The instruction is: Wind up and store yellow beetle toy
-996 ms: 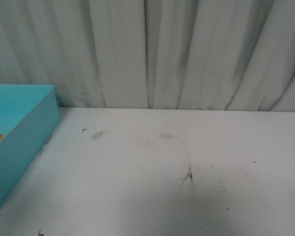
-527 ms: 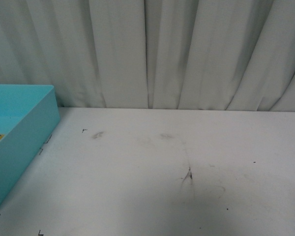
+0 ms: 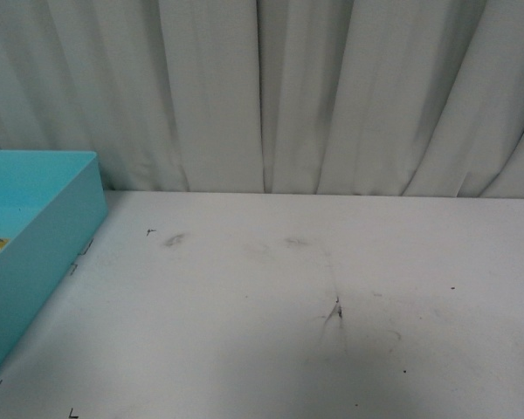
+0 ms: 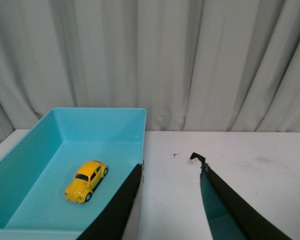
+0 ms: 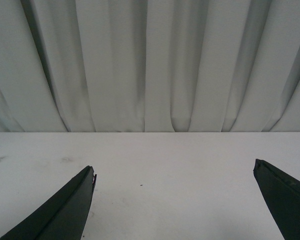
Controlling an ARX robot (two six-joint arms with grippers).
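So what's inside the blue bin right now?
The yellow beetle toy sits on the floor of the blue bin, upright on its wheels, clear of the walls. Nothing else shows inside. The left gripper, open and empty, has one finger covering the bin's near corner.

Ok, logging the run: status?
Left gripper open, right gripper open, both empty. Yellow beetle toy upright inside blue bin. Nothing in the way.

**Black, Tapering Fingers on Both Arms**

The left gripper (image 4: 167, 200) had matte black fingers (image 4: 115, 210) that narrowed to blunt tips, one lined with teal on its inner face. The right gripper (image 5: 175, 200) showed plain black fingers (image 5: 60, 215), wedge-shaped, with one tip slightly notched.
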